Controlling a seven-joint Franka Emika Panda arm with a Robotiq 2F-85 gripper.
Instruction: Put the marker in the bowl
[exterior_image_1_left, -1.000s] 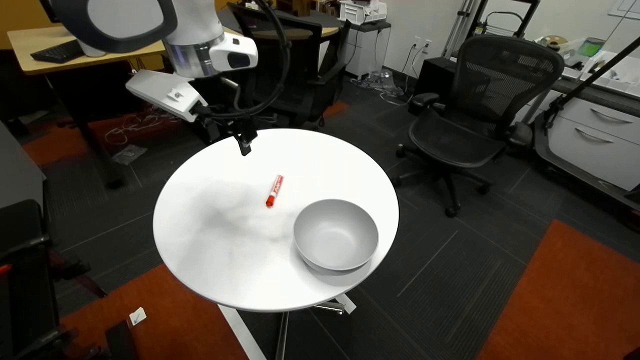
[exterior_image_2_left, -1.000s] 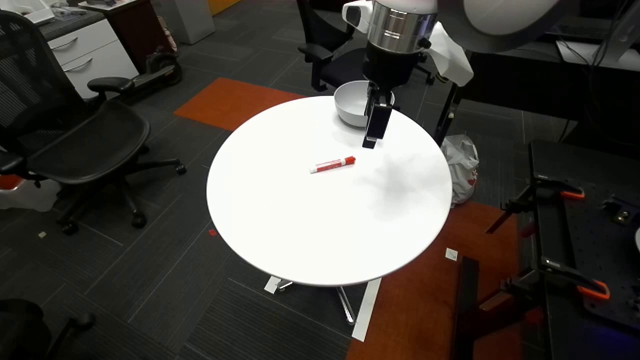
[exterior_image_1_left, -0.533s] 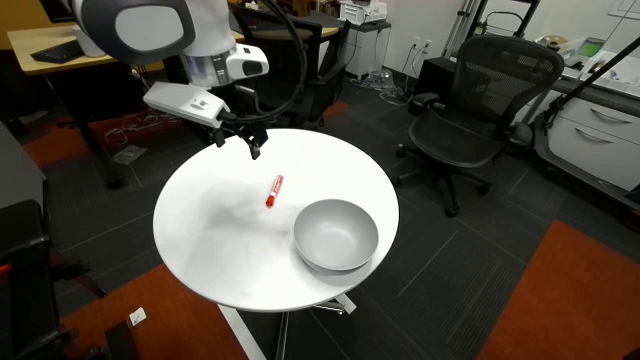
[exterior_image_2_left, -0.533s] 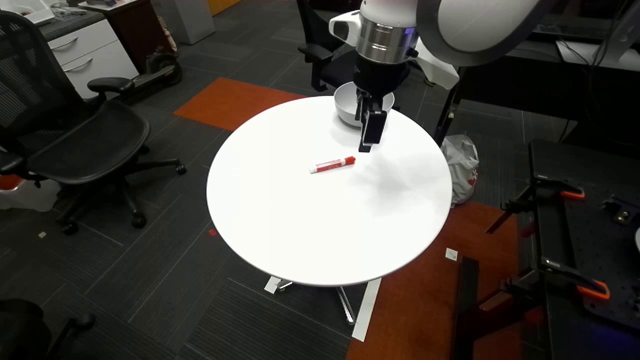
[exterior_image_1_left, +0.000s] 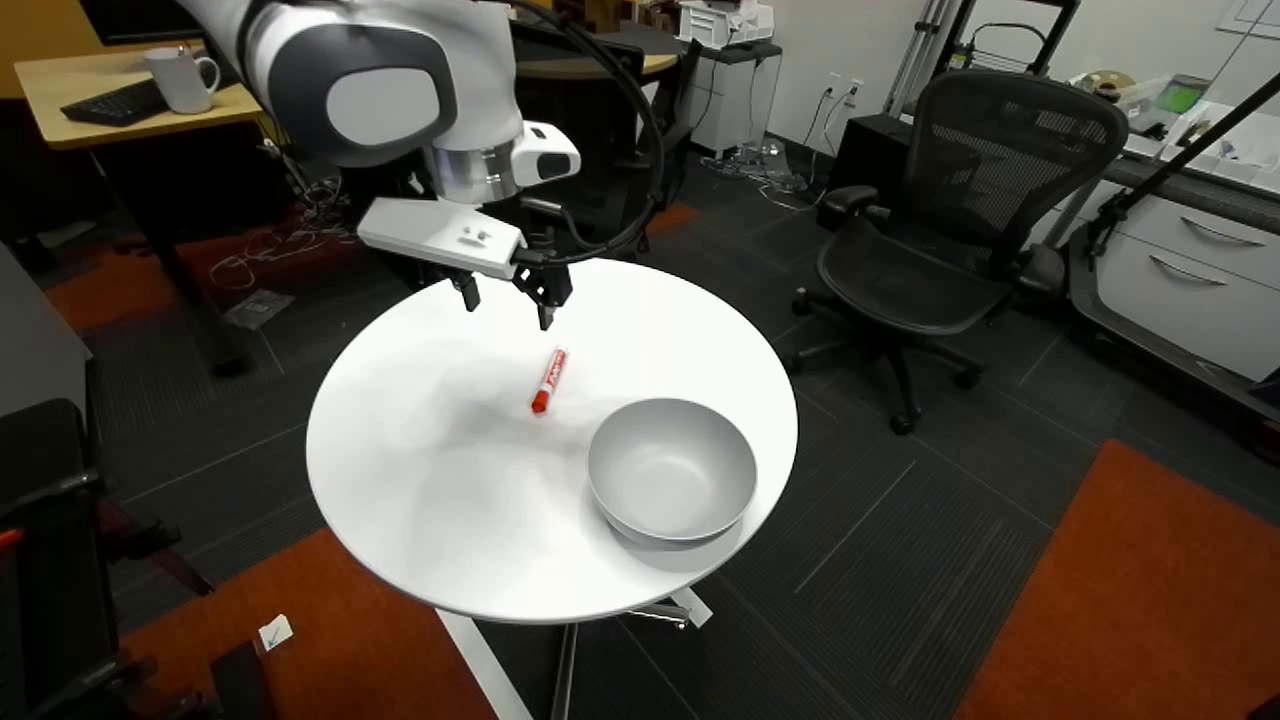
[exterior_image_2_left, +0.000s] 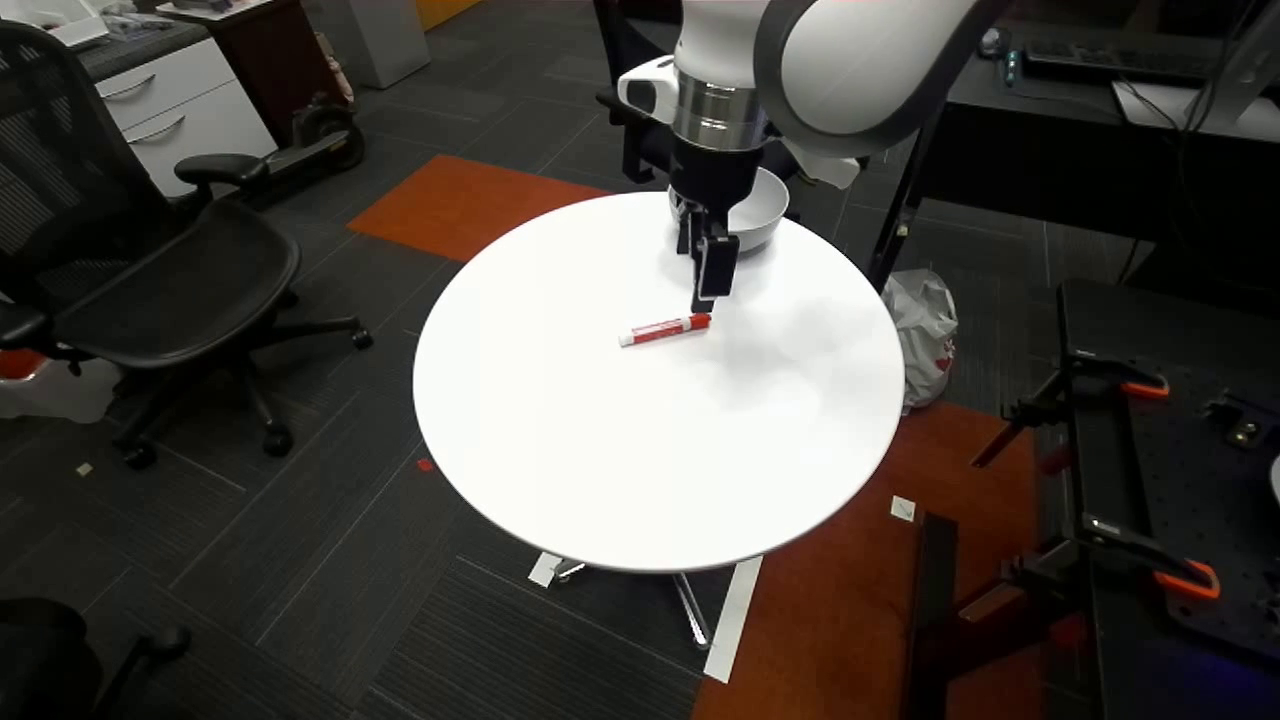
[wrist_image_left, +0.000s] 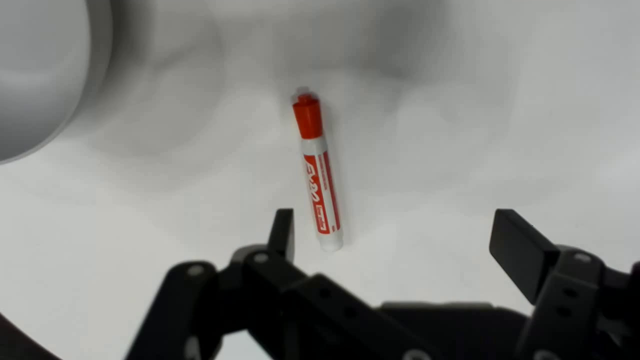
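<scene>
The red and white marker lies flat on the white round table in both exterior views (exterior_image_1_left: 549, 381) (exterior_image_2_left: 665, 330). In the wrist view the marker (wrist_image_left: 320, 185) has its red cap pointing up the picture. The grey bowl (exterior_image_1_left: 672, 470) stands upright near the table's edge, empty; it shows partly behind the gripper in an exterior view (exterior_image_2_left: 762, 212) and is cut off at the wrist view's top left (wrist_image_left: 40, 90). My gripper (exterior_image_1_left: 509, 312) is open and empty above the table. In the wrist view the jaws (wrist_image_left: 392, 230) are wide apart, with the marker's white end nearer the left finger.
The white round table (exterior_image_1_left: 430, 520) carries the marker and bowl. A black mesh chair (exterior_image_1_left: 960, 200) stands beyond it. A desk with a mug (exterior_image_1_left: 182, 80) is behind the arm. A dark bench with orange clamps (exterior_image_2_left: 1180, 500) stands beside the table.
In the exterior views, the arm and open gripper have moved across the table toward the marker and a little lower. The marker and bowl have not moved.
</scene>
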